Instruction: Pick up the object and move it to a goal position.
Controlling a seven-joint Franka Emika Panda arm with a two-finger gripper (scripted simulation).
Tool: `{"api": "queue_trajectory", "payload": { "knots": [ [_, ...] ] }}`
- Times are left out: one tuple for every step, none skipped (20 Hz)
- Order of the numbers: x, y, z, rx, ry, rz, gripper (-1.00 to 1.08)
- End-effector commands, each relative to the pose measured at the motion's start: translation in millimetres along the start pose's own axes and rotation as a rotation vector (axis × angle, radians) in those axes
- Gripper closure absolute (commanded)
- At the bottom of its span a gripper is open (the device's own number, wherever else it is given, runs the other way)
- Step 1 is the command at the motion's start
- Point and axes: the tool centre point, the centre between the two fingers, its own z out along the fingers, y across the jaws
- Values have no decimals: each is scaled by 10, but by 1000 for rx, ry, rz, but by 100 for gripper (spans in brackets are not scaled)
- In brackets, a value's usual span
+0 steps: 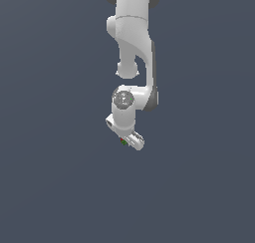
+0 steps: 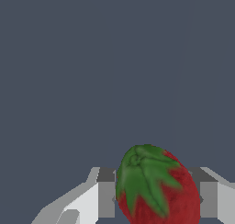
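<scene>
The object (image 2: 153,186) is a red strawberry-like lump with a green leafy patch. In the wrist view it sits between the two grey fingers (image 2: 106,198) of my gripper (image 2: 157,204), and both pads press against its sides. In the exterior view it shows only as a tiny red and green speck (image 1: 122,141) at the lower edge of the white gripper (image 1: 124,140), which points down from the arm in the middle of the picture. The fingertips are mostly hidden there by the hand.
A plain dark grey-blue surface (image 1: 50,187) fills both views. No goal marker or other object shows.
</scene>
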Motion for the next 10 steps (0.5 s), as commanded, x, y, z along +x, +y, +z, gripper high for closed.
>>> {"api": "queue_trajectory", "payload": {
  "knots": [
    [3, 2, 4, 0, 0, 0, 108],
    [3, 2, 4, 0, 0, 0, 108],
    [3, 2, 4, 0, 0, 0, 108],
    [3, 2, 4, 0, 0, 0, 108],
    [3, 2, 4, 0, 0, 0, 108],
    [3, 2, 4, 0, 0, 0, 108],
    [3, 2, 4, 0, 0, 0, 108],
    [1, -3, 0, 1, 0, 0, 108],
    [1, -2, -2, 1, 0, 0, 108],
    [0, 1, -9, 1, 0, 0, 108]
  ]
}}
